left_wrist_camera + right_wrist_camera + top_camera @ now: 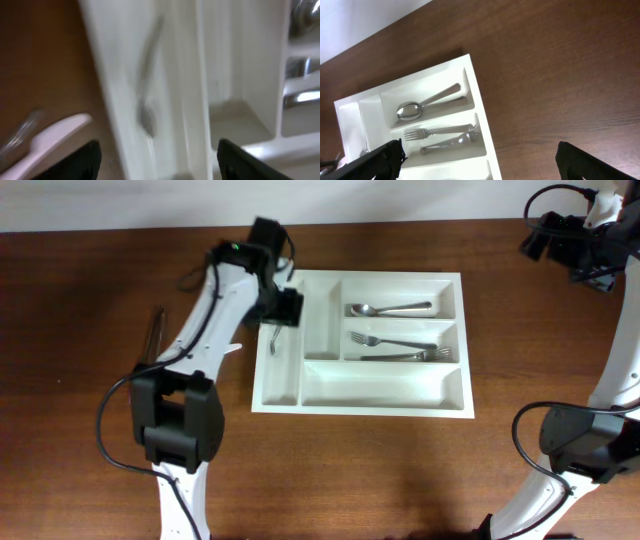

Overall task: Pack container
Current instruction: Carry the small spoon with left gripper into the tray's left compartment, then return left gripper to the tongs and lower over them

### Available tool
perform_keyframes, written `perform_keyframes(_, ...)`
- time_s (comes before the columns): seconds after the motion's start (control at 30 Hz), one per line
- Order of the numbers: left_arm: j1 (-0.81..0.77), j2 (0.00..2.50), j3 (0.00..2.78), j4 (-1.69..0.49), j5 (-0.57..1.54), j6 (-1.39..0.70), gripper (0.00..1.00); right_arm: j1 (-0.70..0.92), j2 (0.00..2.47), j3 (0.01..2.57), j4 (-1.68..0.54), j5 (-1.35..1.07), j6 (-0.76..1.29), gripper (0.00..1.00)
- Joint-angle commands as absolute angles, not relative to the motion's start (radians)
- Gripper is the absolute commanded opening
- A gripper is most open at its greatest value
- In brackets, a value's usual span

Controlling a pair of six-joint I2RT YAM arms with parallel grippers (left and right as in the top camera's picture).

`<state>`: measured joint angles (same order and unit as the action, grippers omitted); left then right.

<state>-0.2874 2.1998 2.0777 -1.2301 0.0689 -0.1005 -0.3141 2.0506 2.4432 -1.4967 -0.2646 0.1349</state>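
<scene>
The container (pixel 380 402) is a large white tray at mid-table. My left gripper (pixel 283 308) hovers over the top of its far-left narrow compartment, open with nothing between its fingers. Below it, a thin metal utensil (pixel 272 340) lies in that compartment. The left wrist view is blurred but shows this utensil (pixel 146 112) apart from the open gripper (pixel 159 150). Two spoons (pixel 385 309) and two forks (pixel 395 340) fill the upper two long compartments. My right gripper (pixel 477 155) is open, high at the far right, looking down on the container (pixel 479 100).
A dark utensil (pixel 155 335) lies on the wood left of the left arm. A pale plastic utensil (pixel 50 140) lies just outside the container's left wall. The container's bottom long compartment (pixel 385 388) and second narrow compartment (pixel 322 320) hold nothing.
</scene>
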Motion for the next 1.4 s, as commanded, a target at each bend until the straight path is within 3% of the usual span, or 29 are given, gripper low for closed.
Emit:
perform_keyframes(0.0, -0.221, 2.192, 2.227, -1.308, -0.052, -0.074, 0.82, -0.308, 2.058, 2.442, -1.500, -0.278, 0.140, 0.99)
perform_keyframes(0.03, -0.194, 2.192, 2.260, -1.332, -0.054, -0.074, 0.99, -0.308, 2.058, 2.442, -1.500, -0.278, 0.140, 0.99)
perform_keyframes(0.2, -0.105, 2.194, 2.260, -1.368, -0.039, -0.078, 0.99, -0.308, 2.058, 2.442, -1.500, -0.278, 0.140, 0.99)
perform_keyframes(0.33, -0.043, 2.194, 2.227, -1.384, -0.038, -0.241, 1.00, -0.308, 2.058, 2.442, -1.500, -0.278, 0.140, 0.99)
perform_keyframes(0.43, -0.012, 2.194, 2.186, -1.384, -0.064, -0.237, 1.00, -0.308, 2.058, 2.442, -1.500, -0.278, 0.140, 0.99)
perform_keyframes(0.6, 0.025, 2.194, 2.123, -1.393, -0.071, 0.119, 1.00, -0.308, 2.058, 2.442, -1.500, -0.278, 0.140, 0.99)
perform_keyframes(0.73, 0.039, 2.194, 2.080, -1.452, -0.076, 0.501, 0.82, -0.308, 2.058, 2.442, -1.501, -0.278, 0.140, 0.99)
perform_keyframes(0.83, 0.044, 2.194, 2.058, -1.483, -0.113, 0.641, 0.76, -0.308, 2.058, 2.442, -1.503, -0.278, 0.140, 0.99)
perform_keyframes(0.97, 0.047, 2.194, 2.056, -1.465, -0.095, 0.519, 0.82, -0.308, 2.058, 2.442, -1.504, -0.277, 0.140, 0.99)
perform_keyframes(1.07, 0.067, 2.194, 2.056, -1.456, 0.026, 0.270, 0.96, -0.308, 2.058, 2.442, -1.504, -0.277, 0.140, 0.99)
perform_keyframes(1.17, 0.117, 2.194, 2.056, -1.460, 0.185, 0.155, 0.95, -0.308, 2.058, 2.442, -1.503, -0.277, 0.140, 0.99)
perform_keyframes(1.37, 0.279, 2.194, 2.056, -1.567, 0.477, 0.121, 0.91, -0.308, 2.058, 2.442, -1.504, -0.278, 0.140, 0.99)
